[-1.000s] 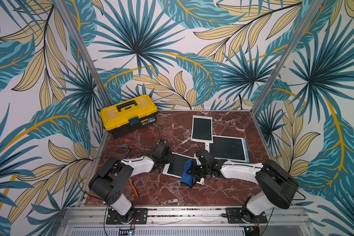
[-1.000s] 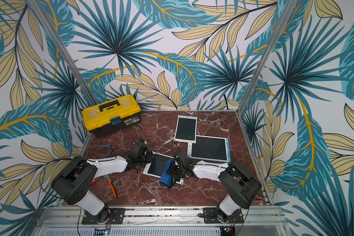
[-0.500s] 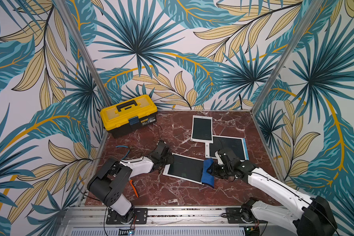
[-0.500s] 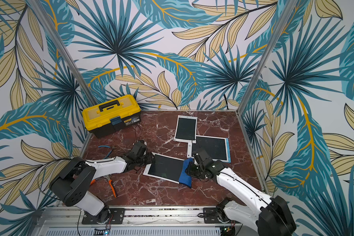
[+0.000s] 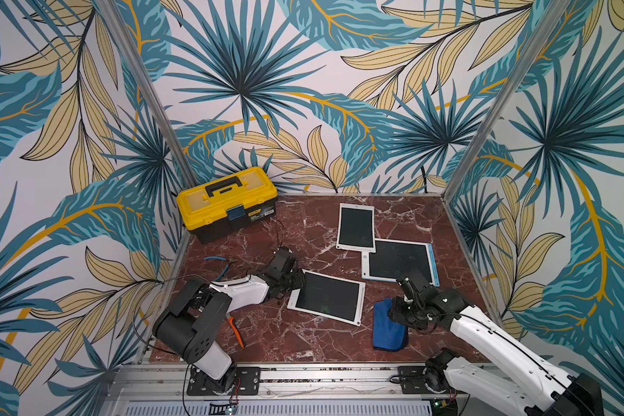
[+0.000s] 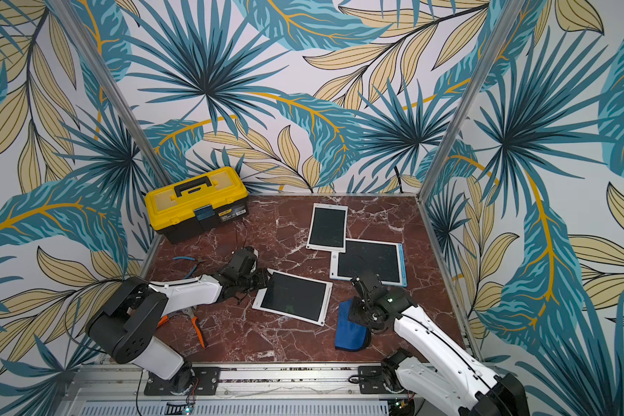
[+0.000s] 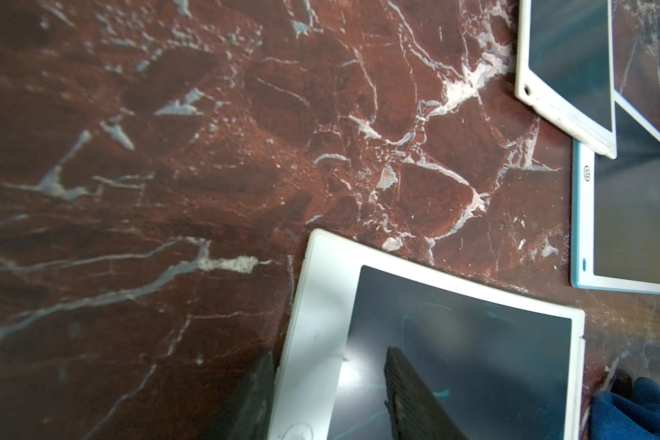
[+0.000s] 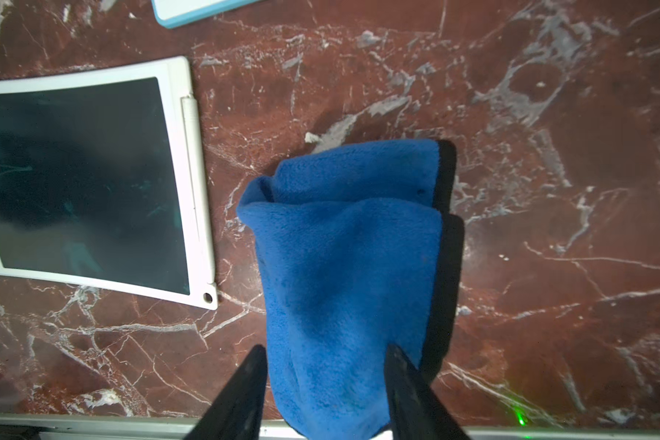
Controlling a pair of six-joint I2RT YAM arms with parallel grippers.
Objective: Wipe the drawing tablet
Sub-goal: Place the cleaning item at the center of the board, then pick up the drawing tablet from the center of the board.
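drawing tablet (image 5: pixel 326 299) (white frame, dark screen) lies flat on the counter (image 5: pixel 285 342), front-centre, slightly skewed. Faint teal strokes show on the screen in both wrist views.

left claw (image 5: pixel 298 282) sits low at the tablet's left short edge. In the left wrist view its jaws are roughly half apart and straddle the white bezel: one finger over the screen, the other over bare counter just off the edge. Nothing is clamped between them. Can't tell if the tips press down.

right claw (image 5: pixel 393 312) is to the right of the tablet, over the blue cloth (image 5: pixel 388 331). The cloth is folded and lies on the counter just beside the tablet's right edge, not touching it. In the right wrist view the jaws are spread to about the cloth's width, one finger each side. The cloth between them looks slack, no pinch visible.

Behind: white tablet (image 5: pixel 355 227), its corner overlapping a blue-framed tablet (image 5: pixel 398 261). yellow toolbox (image 5: pixel 227 203) back left. blue-handled pliers (image 5: pixel 217 260) and orange-handled pliers (image 5: pixel 236 327) lie by the left arm.
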